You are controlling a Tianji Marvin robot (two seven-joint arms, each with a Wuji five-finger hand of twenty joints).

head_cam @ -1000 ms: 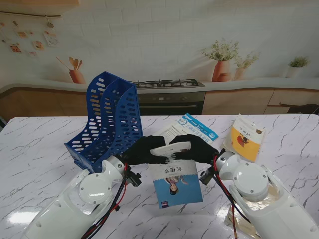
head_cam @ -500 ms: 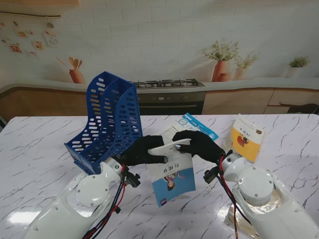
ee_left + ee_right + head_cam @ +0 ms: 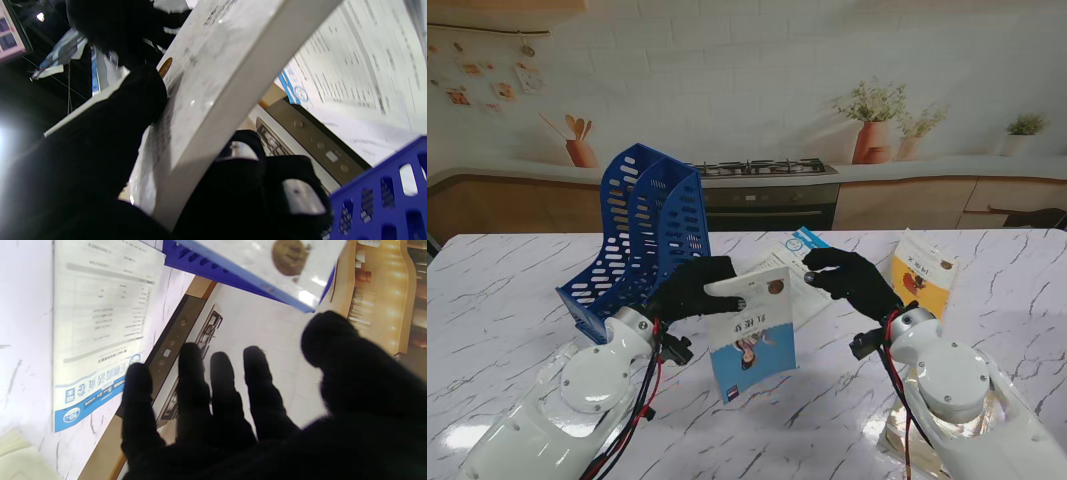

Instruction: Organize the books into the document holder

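A blue-and-white book (image 3: 751, 338) hangs upright above the table, held at its top left corner by my left hand (image 3: 692, 288); in the left wrist view its white spine (image 3: 230, 86) runs between thumb and fingers (image 3: 110, 140). My right hand (image 3: 847, 280) is off the book, just to its right, fingers spread with nothing in them (image 3: 213, 396). The blue document holder (image 3: 642, 245) stands left of the book, its slots facing me. A white sheet with a blue band (image 3: 802, 262) lies flat behind the book, and a yellow-and-white book (image 3: 922, 275) lies to the right.
The marble table (image 3: 517, 300) reaches back to a counter with an oven (image 3: 767, 195). In the right wrist view the printed sheet (image 3: 100, 316) lies beside the holder's blue edge (image 3: 213, 271).
The right hand let go of the book and drew away to the right. The left hand lifted the book and swung it left, toward the holder, turning it more upright.
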